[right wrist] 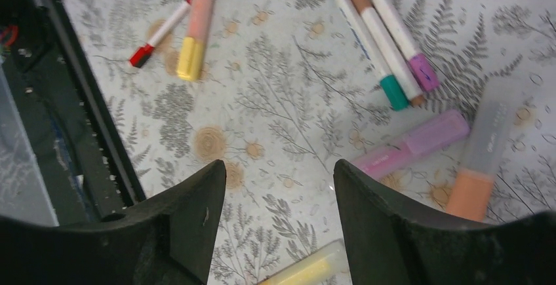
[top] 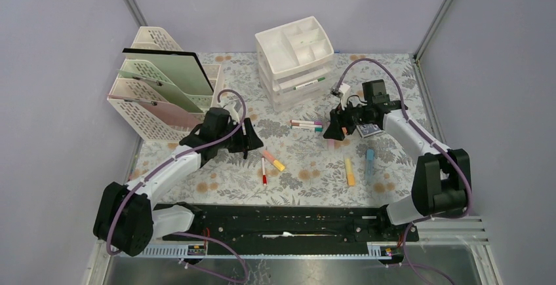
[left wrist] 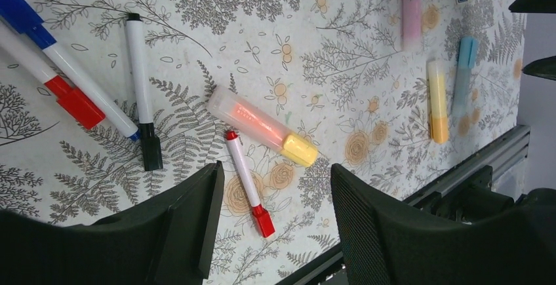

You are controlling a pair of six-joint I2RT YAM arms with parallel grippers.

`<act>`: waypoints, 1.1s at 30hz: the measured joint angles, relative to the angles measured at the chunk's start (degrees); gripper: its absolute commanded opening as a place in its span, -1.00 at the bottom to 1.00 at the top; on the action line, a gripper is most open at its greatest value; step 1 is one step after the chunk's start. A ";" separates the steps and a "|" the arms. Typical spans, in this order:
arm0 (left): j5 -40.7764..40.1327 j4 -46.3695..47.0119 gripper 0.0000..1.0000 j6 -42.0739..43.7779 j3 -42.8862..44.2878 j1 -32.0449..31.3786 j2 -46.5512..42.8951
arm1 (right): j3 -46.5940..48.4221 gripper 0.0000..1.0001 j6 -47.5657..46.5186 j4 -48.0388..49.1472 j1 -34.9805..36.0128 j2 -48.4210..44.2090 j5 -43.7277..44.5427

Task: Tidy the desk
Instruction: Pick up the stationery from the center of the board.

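Note:
The desk point(top: 308, 167) is covered in a pale fern-and-flower cloth strewn with pens. My left gripper point(top: 252, 146) point(left wrist: 275, 170) hangs open just above the cloth, holding nothing. A thin red-capped marker point(left wrist: 244, 170) point(top: 263, 170) lies under the gap between its jaws. An orange highlighter with a yellow cap point(left wrist: 262, 126) lies beside that marker. My right gripper point(top: 331, 134) point(right wrist: 278, 165) is open and empty over bare cloth. A pink highlighter point(right wrist: 413, 144) lies past its right finger, and a yellow highlighter point(right wrist: 305, 270) lies beneath it.
A white drawer unit point(top: 295, 52) stands at the back centre and a cream file rack point(top: 164, 82) at the back left. Three markers point(top: 306, 125) lie mid-desk. A yellow highlighter point(top: 349, 171) and a blue one point(top: 370, 162) lie front right. Black, blue and red markers point(left wrist: 141, 82) lie behind and partly under my left gripper.

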 measured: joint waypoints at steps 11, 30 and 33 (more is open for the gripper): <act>-12.90 3.43 0.97 -3.93 0.02 -0.52 -5.03 | -0.46 0.37 -4.79 0.26 0.13 1.73 8.17; -14.75 8.70 0.98 -5.16 0.70 5.53 -10.71 | 3.65 0.41 -49.51 -7.72 5.55 8.33 1.55; -14.67 8.94 0.97 -5.77 -0.70 5.53 -12.61 | 3.76 0.24 -51.43 -5.44 7.54 10.25 2.21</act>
